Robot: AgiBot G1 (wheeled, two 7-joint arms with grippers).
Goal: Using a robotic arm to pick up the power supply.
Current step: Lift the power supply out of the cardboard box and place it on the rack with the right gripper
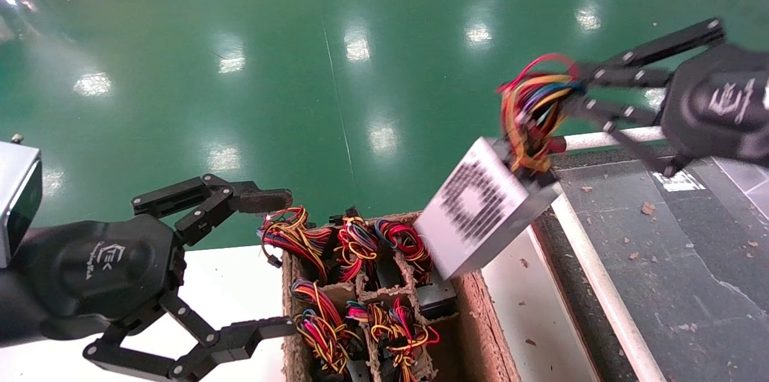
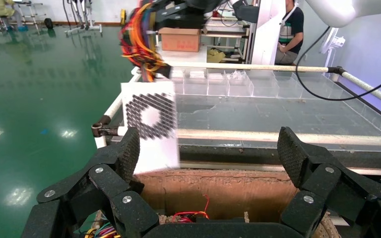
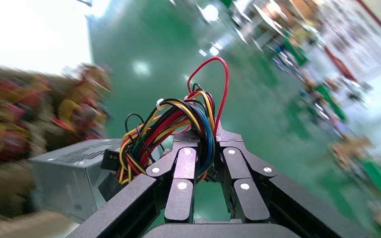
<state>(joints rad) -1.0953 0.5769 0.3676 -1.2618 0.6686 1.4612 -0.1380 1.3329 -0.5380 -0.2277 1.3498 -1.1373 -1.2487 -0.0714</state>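
Nearest us, our left gripper (image 1: 282,262) waits spread wide beside the cardboard crate (image 1: 486,334) of spare units, while our right gripper (image 1: 565,97) pinches the wire bundle (image 1: 534,109), so the power supply (image 1: 480,214) hangs tilted above the crate's far corner.

1. The power supply (image 1: 477,208) is a small grey metal box with a perforated grille on its broad face, tilted and hanging in the air.
2. Its wire bundle (image 1: 534,109) (red, yellow, orange, blue, black) loops up from the box's upper end.
3. The robotic arm (image 1: 580,90), the right one, has its black fingers (image 3: 183,173) pinched on that bundle; the box dangles just below the fingertips.
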